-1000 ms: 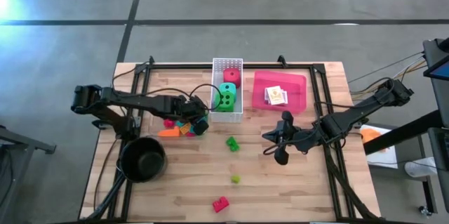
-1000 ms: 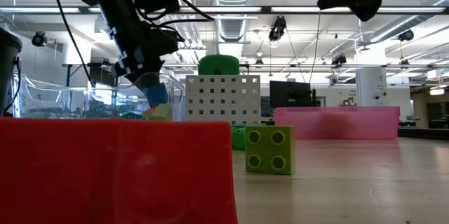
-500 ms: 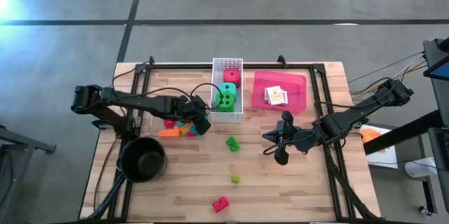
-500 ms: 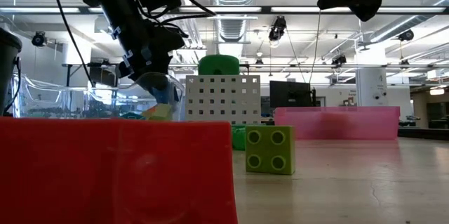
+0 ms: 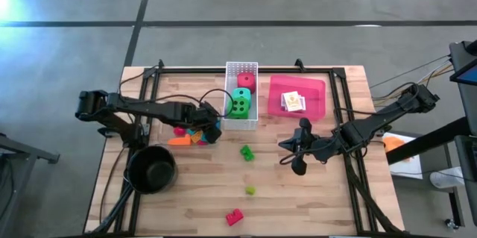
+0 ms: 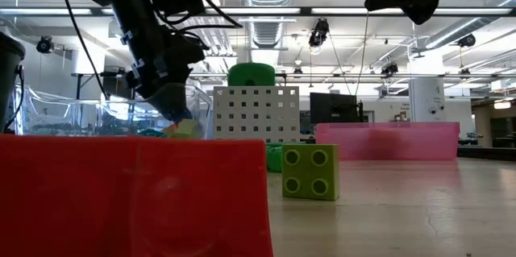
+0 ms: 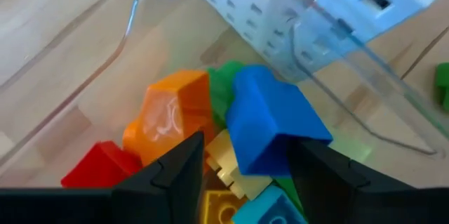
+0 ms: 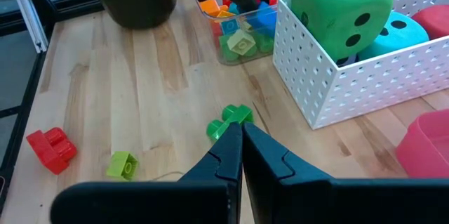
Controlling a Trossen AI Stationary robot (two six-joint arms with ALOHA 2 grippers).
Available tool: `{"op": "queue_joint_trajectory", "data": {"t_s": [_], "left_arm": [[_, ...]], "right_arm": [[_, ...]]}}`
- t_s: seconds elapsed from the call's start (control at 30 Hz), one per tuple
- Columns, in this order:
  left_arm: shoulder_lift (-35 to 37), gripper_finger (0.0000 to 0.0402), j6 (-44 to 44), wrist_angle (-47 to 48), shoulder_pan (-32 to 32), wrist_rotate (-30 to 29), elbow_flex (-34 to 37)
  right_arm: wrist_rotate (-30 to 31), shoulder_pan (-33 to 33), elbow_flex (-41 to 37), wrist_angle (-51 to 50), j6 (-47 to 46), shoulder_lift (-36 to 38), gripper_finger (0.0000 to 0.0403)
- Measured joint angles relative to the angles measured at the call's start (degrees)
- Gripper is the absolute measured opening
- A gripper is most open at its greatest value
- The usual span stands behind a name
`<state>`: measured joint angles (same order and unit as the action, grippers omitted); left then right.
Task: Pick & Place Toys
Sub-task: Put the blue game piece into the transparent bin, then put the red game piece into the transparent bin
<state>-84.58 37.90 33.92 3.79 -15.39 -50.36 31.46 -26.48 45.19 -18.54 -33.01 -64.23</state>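
A clear container (image 5: 188, 135) holds several small bricks beside the white basket (image 5: 241, 122). My left gripper (image 7: 245, 157) is open, pointing steeply down into the container. A blue brick (image 7: 270, 126) lies on top of the pile between its fingers. The basket holds a green die (image 8: 342, 10), a teal die (image 8: 400, 31) and a red die (image 5: 246, 82). Loose on the table are a green brick (image 5: 247, 152), a yellow-green brick (image 5: 250, 190) and a red brick (image 5: 234, 217). My right gripper (image 5: 285, 145) hangs shut above the table, right of the green brick. My left gripper stands open around the blue brick, coming from above and slanting down. One finger (image 7: 316, 175) lies close to the brick's side (image 7: 280, 150); I cannot tell whether it touches. The brick rests on the other bricks.
A round black pot (image 5: 151, 169) stands near the table's left front. A pink tray (image 5: 317, 89) with card packs (image 5: 294, 101) sits right of the basket. Bare wood lies between the loose bricks and the front edge.
My left gripper has opened over the clear container. The hand has stayed in place.
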Motion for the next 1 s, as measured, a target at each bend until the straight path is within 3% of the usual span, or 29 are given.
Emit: {"op": "queue_joint_trajectory", "data": {"t_s": [0.43, 0.53, 0.77, 1.0], "left_arm": [[3.15, 0.0205, 2.68, 0.67, -2.58, -0.14, -0.30], [5.46, 0.0205, 4.91, 0.66, -4.99, -2.65, -0.25], [8.52, 0.0205, 8.27, -1.95, -14.60, -8.22, -0.19], [5.95, 0.0206, -4.67, -19.51, -28.28, -7.67, -0.19]], "right_arm": [[0.00, 0.00, 0.00, 0.03, 0.00, 0.00, 0.0008], [0.00, 0.02, 0.00, 0.03, 0.00, 0.00, 0.0008], [0.00, 0.02, 0.00, 0.02, 0.00, 0.00, 0.0008], [0.00, 0.01, 0.00, 0.02, 0.00, 0.00, 0.0008]]}}
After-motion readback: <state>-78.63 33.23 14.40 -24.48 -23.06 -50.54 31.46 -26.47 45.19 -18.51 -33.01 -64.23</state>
